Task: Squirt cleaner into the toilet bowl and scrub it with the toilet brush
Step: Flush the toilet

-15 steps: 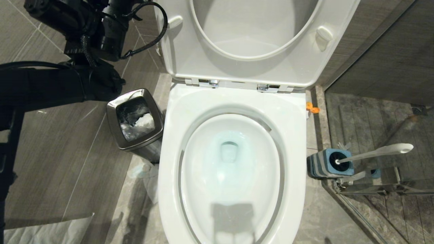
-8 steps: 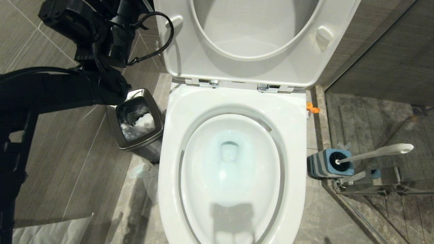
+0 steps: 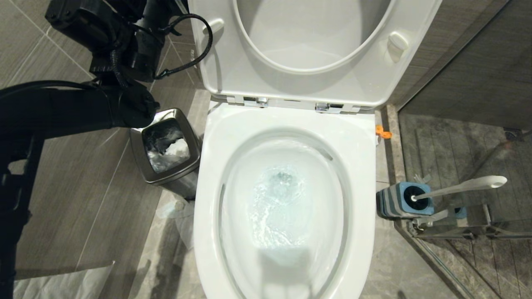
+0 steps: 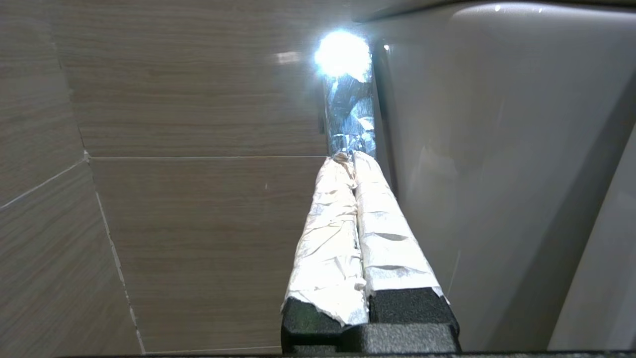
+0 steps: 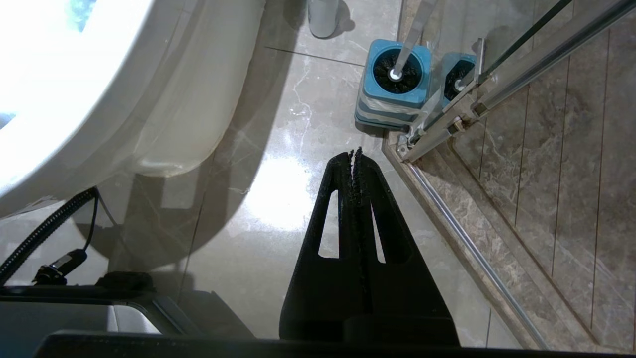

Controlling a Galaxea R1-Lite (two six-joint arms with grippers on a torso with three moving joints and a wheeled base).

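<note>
- Swirling teal water fills the toilet bowl.
- Left pincer, clenched empty, touches a chrome fitting beside the tank.
- Right pincer, clenched empty, hangs near the toilet brush.

The large glossy white ceramic toilet bowl fills the middle of the head view, its hinged seat and lid raised upright behind the basin. Swirling water lies in the basin. The small steel bin stands on the floor just beside the bowl's left side. The blue-and-grey square holder stands on the floor to the bowl's right, with the slim whitish-handled toilet brush in it, handle leaning away from the bowl. The black left arm reaches in from the left, behind the bin.
</note>
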